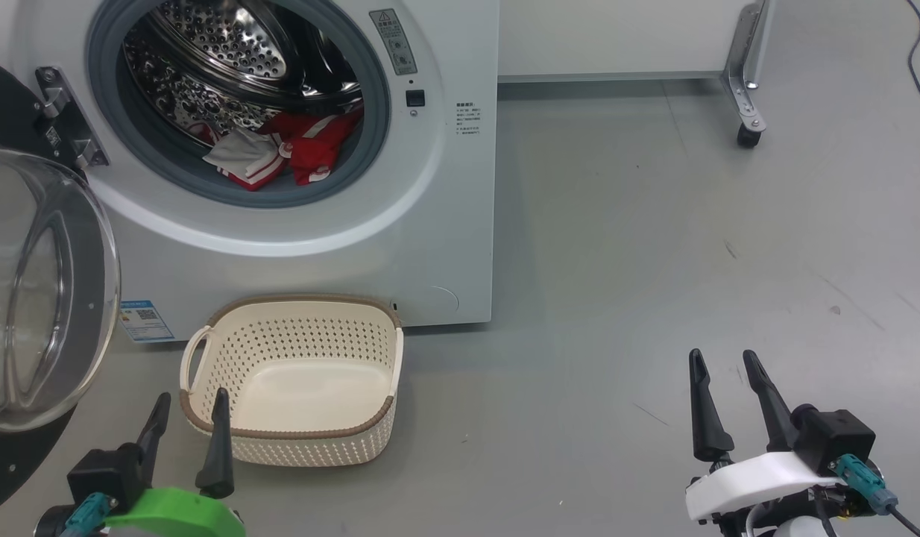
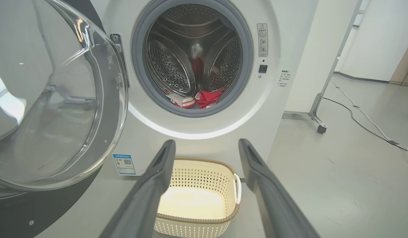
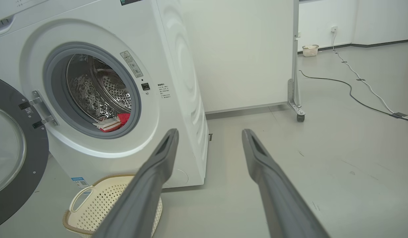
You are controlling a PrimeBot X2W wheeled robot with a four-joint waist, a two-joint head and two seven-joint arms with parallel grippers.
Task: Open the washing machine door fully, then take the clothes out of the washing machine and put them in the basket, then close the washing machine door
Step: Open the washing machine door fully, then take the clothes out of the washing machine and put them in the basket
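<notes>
Left gripper (image 1: 192,394) and right gripper (image 1: 723,353) both splayed wide, empty-handed.
Left one hovered by the basket (image 1: 303,339) at its near corner. That sat against the washing machine (image 1: 445,224), maybe touching. The washing machine door (image 1: 27,298) hung open, clothes (image 1: 303,145) at the drum (image 1: 206,45) front.

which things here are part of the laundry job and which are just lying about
Job: washing machine, door, red clothes, cream basket.
Lying about: wheeled white panel, floor cables, second small basket.
</notes>
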